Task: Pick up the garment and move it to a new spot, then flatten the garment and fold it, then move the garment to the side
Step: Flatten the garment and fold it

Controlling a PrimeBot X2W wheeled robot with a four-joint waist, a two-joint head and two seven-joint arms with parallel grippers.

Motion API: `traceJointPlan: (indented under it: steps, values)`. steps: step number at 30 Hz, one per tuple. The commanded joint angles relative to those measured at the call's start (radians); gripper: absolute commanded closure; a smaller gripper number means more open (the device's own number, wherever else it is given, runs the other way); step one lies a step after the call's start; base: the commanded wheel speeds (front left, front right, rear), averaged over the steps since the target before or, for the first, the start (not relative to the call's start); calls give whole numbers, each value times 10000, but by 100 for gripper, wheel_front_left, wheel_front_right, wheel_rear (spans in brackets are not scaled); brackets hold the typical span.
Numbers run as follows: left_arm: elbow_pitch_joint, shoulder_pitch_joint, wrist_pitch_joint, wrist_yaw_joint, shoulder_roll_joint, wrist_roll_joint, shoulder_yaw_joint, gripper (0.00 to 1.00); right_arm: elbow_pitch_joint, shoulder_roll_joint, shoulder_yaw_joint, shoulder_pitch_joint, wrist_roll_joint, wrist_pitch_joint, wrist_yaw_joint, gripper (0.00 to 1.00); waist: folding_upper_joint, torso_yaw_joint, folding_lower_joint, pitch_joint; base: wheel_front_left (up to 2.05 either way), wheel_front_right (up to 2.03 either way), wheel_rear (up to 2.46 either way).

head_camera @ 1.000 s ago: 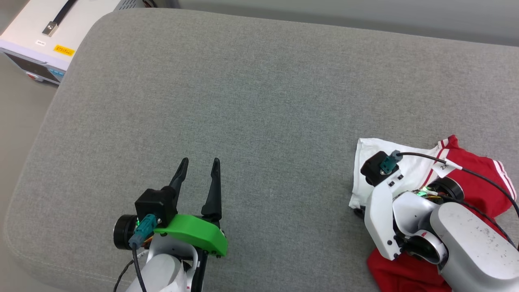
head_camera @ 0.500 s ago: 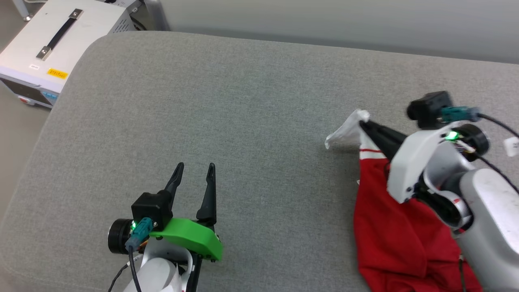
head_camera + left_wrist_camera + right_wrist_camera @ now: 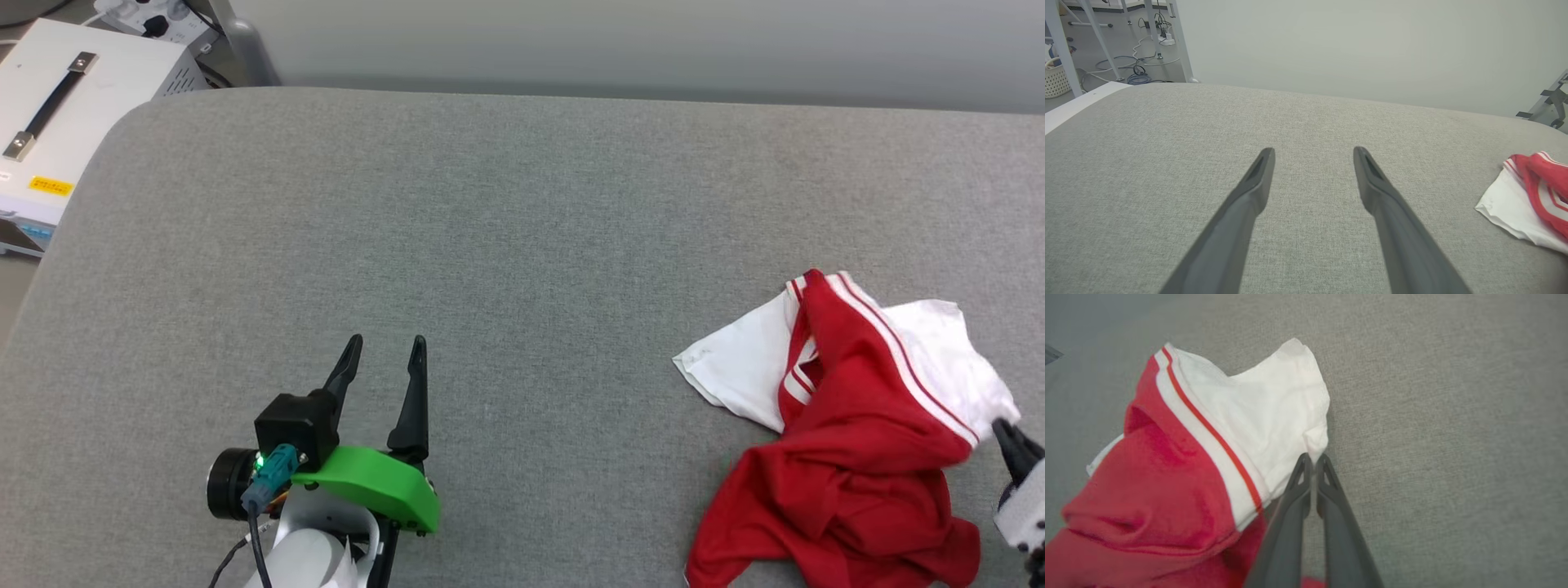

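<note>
The garment (image 3: 849, 441) lies crumpled at the right of the grey cushion (image 3: 490, 245), red body bunched low and white sleeves spread above, with red-white striped trim showing. It also shows in the left wrist view (image 3: 1535, 183) at the right edge. My right gripper (image 3: 1011, 431) is at the lower right edge. In the right wrist view the right gripper (image 3: 1312, 458) is shut, its tips pinching the lower corner of a white sleeve of the garment (image 3: 1167, 477). My left gripper (image 3: 385, 341) hovers open over bare cushion at the lower left, the left gripper (image 3: 1313, 151) holding nothing.
A white equipment box (image 3: 57, 122) with a black handle stands off the cushion's far left corner. A pale wall runs behind the cushion. In the left wrist view, metal legs and cables (image 3: 1143, 61) sit on the floor at the far left.
My right gripper closed on the white sleeve, lifted it, then swung to the lower right edge, turning the garment over. The head camera has shifted. The left gripper has stayed open.
</note>
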Motion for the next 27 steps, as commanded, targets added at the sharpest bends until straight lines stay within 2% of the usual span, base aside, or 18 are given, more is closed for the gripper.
traceJointPlan:
  steps: [1,5,8,9,10,11,21,27]
  values:
    - [-40,-17,14,54,65,-54,4,0,124,181,-247,237,-134,58,2,100,-1,-107,0,138,0,0,0]
    - [-80,-112,64,52,105,-47,-16,0,593,765,-1075,860,-377,109,2,100,-1,-142,0,270,0,0,0]
    - [-71,-147,80,64,116,-59,-18,0,822,1068,-1244,994,-514,-16,2,100,-1,-166,0,304,0,0,0]
    - [-57,-147,87,69,121,-69,-19,0,905,1130,-1247,968,-539,-130,2,73,-1,-174,0,300,0,0,0]
    - [-46,-146,90,72,126,-76,-19,0,931,1186,-1238,934,-577,-255,2,18,-1,-181,0,289,0,0,0]
    - [-31,-143,95,73,133,-85,-21,0,922,1255,-1224,869,-607,-452,2,0,-1,-186,0,269,0,0,0]
    - [82,-48,102,94,191,-181,-33,0,216,1246,-869,385,-1665,-3639,2,0,-1,-119,0,-150,0,0,0]
    - [137,79,181,125,287,-278,1,0,-450,1449,71,584,-2304,-4274,2,0,-1,-288,0,-462,0,0,0]
